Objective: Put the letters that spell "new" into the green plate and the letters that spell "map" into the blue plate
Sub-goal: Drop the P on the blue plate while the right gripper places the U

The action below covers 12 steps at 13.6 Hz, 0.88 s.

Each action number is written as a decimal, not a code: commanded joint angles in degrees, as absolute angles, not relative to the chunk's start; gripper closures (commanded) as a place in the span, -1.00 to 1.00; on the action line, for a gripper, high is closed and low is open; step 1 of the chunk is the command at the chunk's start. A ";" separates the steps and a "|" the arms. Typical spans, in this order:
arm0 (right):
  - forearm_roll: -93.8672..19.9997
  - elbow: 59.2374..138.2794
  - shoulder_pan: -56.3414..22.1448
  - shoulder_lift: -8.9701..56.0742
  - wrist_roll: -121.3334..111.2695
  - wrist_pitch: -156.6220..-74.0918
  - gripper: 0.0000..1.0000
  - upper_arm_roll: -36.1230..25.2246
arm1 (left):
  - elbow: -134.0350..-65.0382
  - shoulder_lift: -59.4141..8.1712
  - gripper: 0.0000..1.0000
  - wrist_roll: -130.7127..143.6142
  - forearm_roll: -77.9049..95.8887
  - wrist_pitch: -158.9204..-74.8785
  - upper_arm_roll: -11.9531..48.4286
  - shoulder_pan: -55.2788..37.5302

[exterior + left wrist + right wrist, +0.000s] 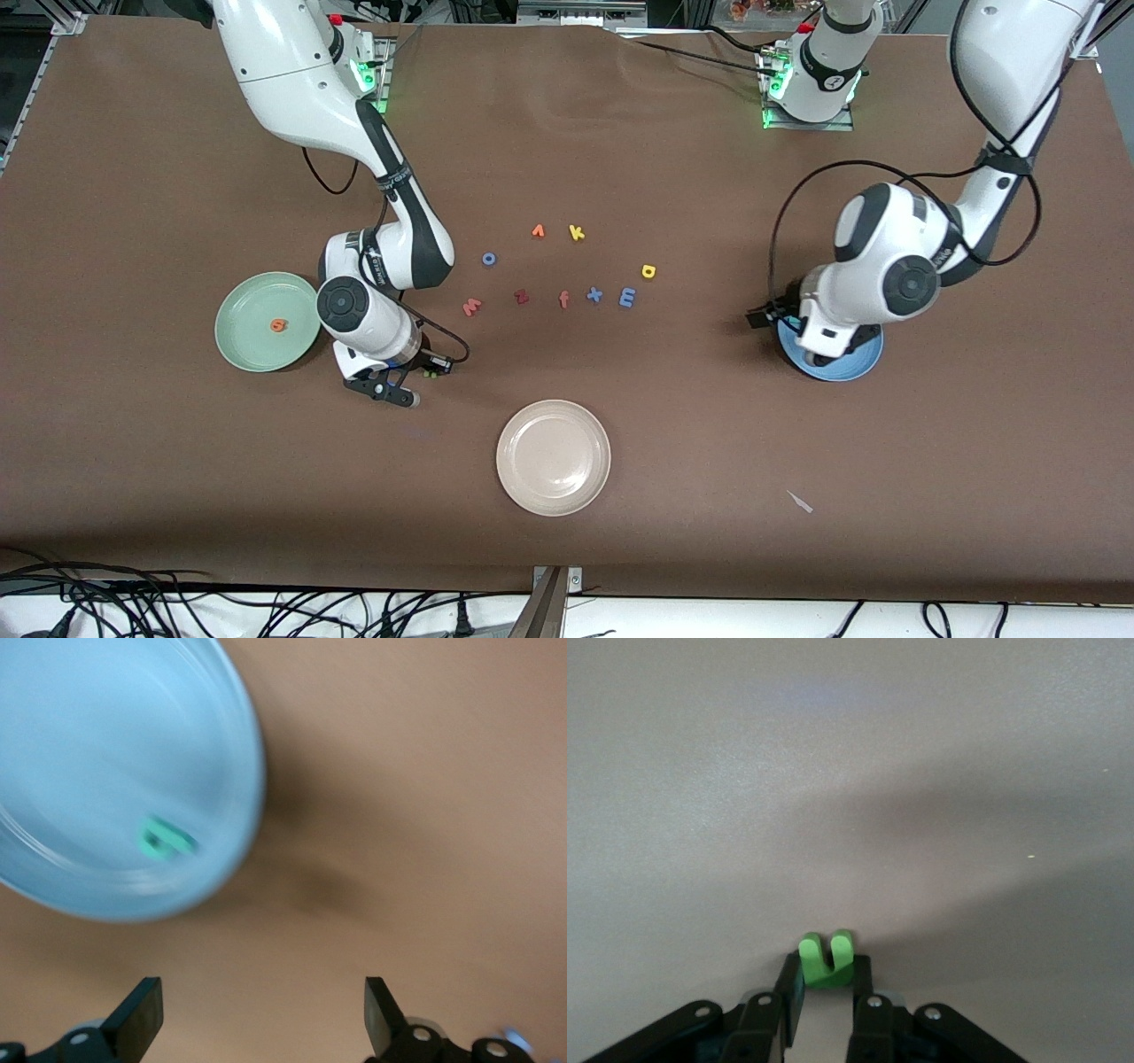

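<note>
Right gripper (827,992) clamped on tiny green foam n (826,958), low beside pale mint-green plate (239,350) — lift and carry over next. Left gripper (263,1014) wide open, empty, over medium-blue plate (106,744) — teal p (164,839) inside.

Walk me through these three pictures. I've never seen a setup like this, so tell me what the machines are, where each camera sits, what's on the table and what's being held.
Two white robot arms work at a brown table. The wide picture looks down from a high camera facing them; the other two come from cameras on the arms' wrists.

The right gripper is shut on a green n, low over the table between the green plate and the cream plate. An orange e lies in the green plate.

The left gripper hangs open by the blue plate, where a teal p lies.

Loose foam letters sit mid-table, among them a salmon w, a light blue m and a yellow k.
</note>
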State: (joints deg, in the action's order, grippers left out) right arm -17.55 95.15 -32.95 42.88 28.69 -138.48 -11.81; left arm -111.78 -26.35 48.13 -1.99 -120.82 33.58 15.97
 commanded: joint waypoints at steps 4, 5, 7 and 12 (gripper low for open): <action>-17.58 94.75 -32.96 39.74 25.24 -131.59 0.66 -14.67 | -112.85 -29.17 -0.95 60.88 -1.58 -132.33 36.48 6.43; -17.67 95.01 -32.96 38.33 23.14 -128.27 0.66 -15.72 | -113.29 -30.22 -0.91 62.82 -2.19 -134.71 36.39 5.46; -17.58 98.50 -32.96 34.30 17.17 -124.37 0.66 -18.27 | -114.95 -31.20 -0.90 64.77 -5.25 -135.79 36.39 3.52; -17.67 117.83 -32.96 20.68 -1.12 -128.21 0.66 -24.86 | -120.58 -32.08 -0.90 73.46 -15.80 -143.87 36.39 2.64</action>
State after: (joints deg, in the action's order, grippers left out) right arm -17.56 107.15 -32.54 28.24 4.43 -124.73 -23.69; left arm -118.39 -32.93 69.75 -12.04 -141.16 36.68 2.92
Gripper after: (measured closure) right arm 0.736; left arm 0.048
